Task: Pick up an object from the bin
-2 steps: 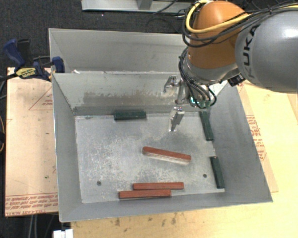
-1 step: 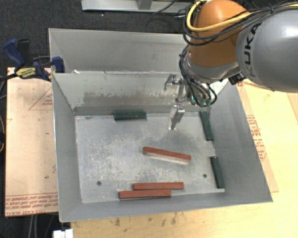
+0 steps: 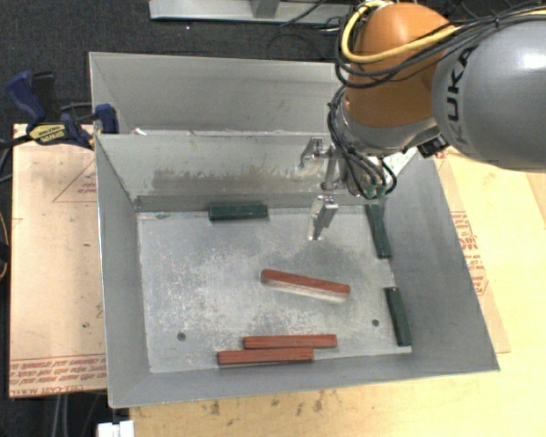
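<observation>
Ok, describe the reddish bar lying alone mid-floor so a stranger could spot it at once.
Look at the middle of the floor of the grey bin. A reddish-brown bar lies there alone, slanted. Unlike it, the other two reddish bars lie level, together by the front wall.

The grey arm (image 3: pixel 514 89), marked with dark letters, has a rounded orange cover (image 3: pixel 396 66) at its wrist, yellow and black cables (image 3: pixel 353 27) looped over it, and a small silvery gripper (image 3: pixel 322 221).
</observation>
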Controlling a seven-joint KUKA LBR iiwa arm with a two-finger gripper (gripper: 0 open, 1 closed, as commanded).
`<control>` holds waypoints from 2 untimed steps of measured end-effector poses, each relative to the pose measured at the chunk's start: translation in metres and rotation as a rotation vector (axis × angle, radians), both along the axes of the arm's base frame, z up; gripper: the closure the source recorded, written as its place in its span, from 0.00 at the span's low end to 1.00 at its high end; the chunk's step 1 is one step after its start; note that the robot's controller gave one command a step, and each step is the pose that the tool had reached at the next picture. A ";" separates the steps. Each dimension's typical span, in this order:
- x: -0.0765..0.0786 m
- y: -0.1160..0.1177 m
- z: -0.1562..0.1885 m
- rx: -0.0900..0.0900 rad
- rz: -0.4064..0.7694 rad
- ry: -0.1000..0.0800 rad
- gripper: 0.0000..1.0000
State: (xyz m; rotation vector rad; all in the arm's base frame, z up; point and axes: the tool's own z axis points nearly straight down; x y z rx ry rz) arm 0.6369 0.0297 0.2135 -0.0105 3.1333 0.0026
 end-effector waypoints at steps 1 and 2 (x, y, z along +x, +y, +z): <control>-0.012 -0.007 -0.018 -0.001 -0.001 0.021 0.00; -0.013 -0.008 0.003 -0.001 -0.018 0.007 0.00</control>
